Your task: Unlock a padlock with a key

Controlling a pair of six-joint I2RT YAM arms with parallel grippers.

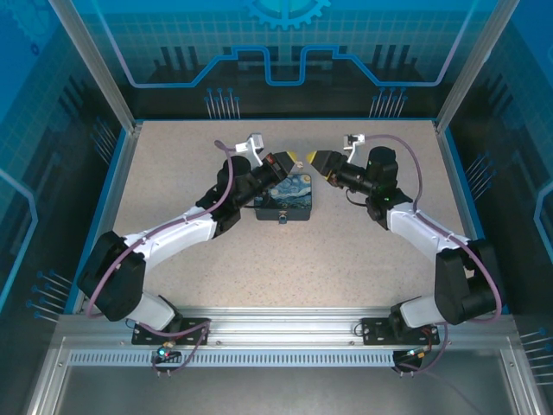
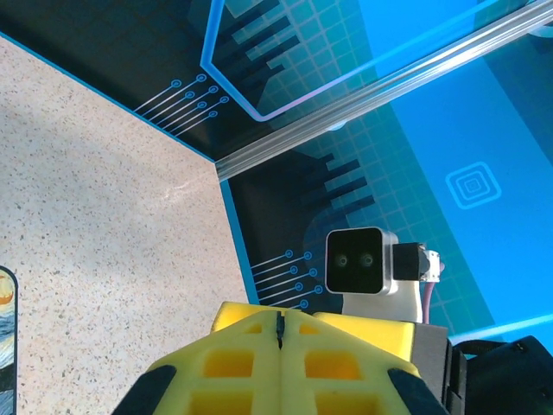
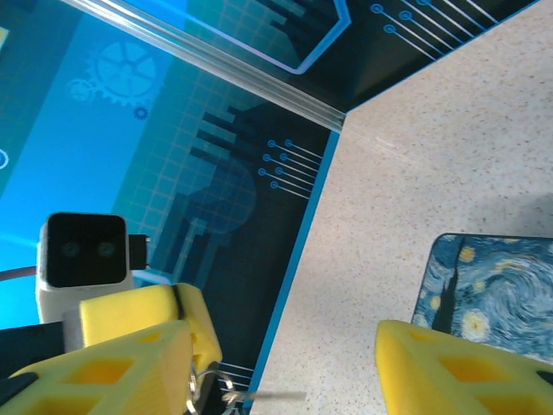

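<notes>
My left gripper (image 1: 292,162) is shut on the key (image 2: 280,327), a thin dark sliver pinched between its yellow fingers (image 2: 233,363). In the right wrist view the key's blade (image 3: 276,395) and its wire ring (image 3: 203,389) stick out sideways from the left gripper's fingers (image 3: 143,311). The right gripper (image 3: 285,367) is open, and the blade reaches into the gap between its fingers without touching them. The two grippers meet tip to tip above the far edge of the box (image 1: 289,199). The padlock (image 1: 282,218) is a tiny dark piece at the box's near edge.
The blue-and-yellow painting-print box (image 3: 492,285) lies on the speckled table (image 1: 363,251), under and just in front of both grippers. Blue printed walls (image 1: 285,52) and aluminium posts enclose the table on three sides. The right wrist camera (image 2: 363,259) faces the left one.
</notes>
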